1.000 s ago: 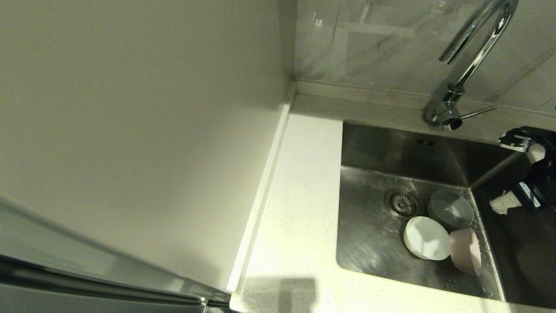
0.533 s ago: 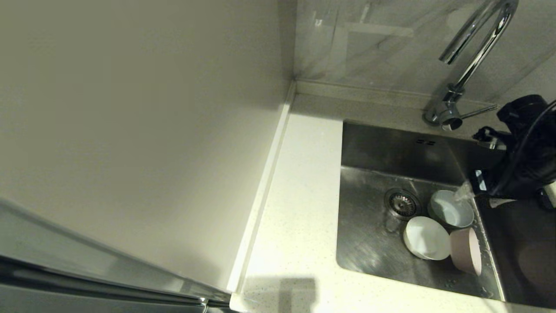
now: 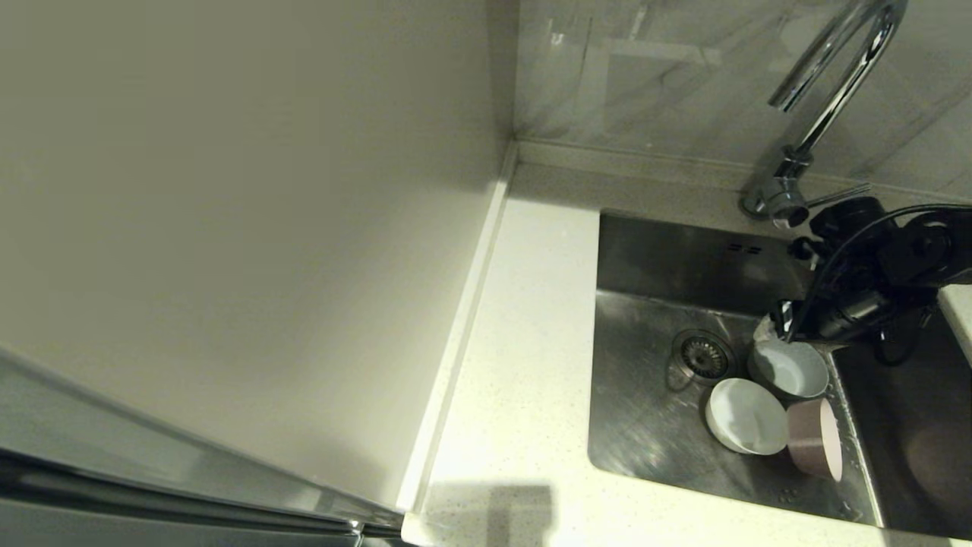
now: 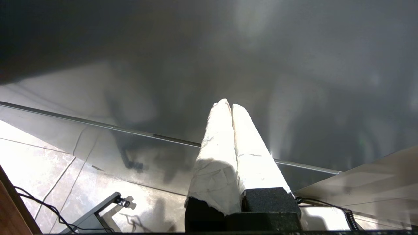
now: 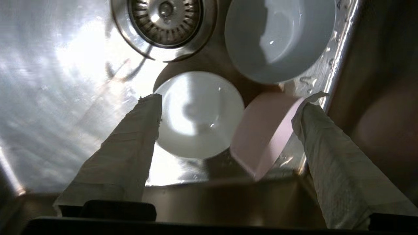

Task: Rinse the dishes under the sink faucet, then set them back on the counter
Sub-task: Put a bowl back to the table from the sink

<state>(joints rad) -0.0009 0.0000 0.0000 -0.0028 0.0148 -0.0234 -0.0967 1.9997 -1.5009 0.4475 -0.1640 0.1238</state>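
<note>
The right gripper [image 5: 225, 107], fingers spread, has swung in over three bowls (two white, one pink) in the sink [image 3: 645, 425], apparently choosing one to rinse.

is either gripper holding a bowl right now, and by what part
Nothing is held. The right gripper hangs open over the bowls in the sink, touching none. The left gripper is shut on nothing, parked away from the sink.

Head view: high, looking down on the bench [image 3: 524, 342] and sink [image 3: 645, 425]. Right wrist view: close above the sink floor, sharing the drain strainer [image 5: 165, 21] and three bowls [image 5: 199, 114] with it. Left wrist view: faces a dark panel and tiled floor [image 4: 36, 163], sharing nothing.
</note>
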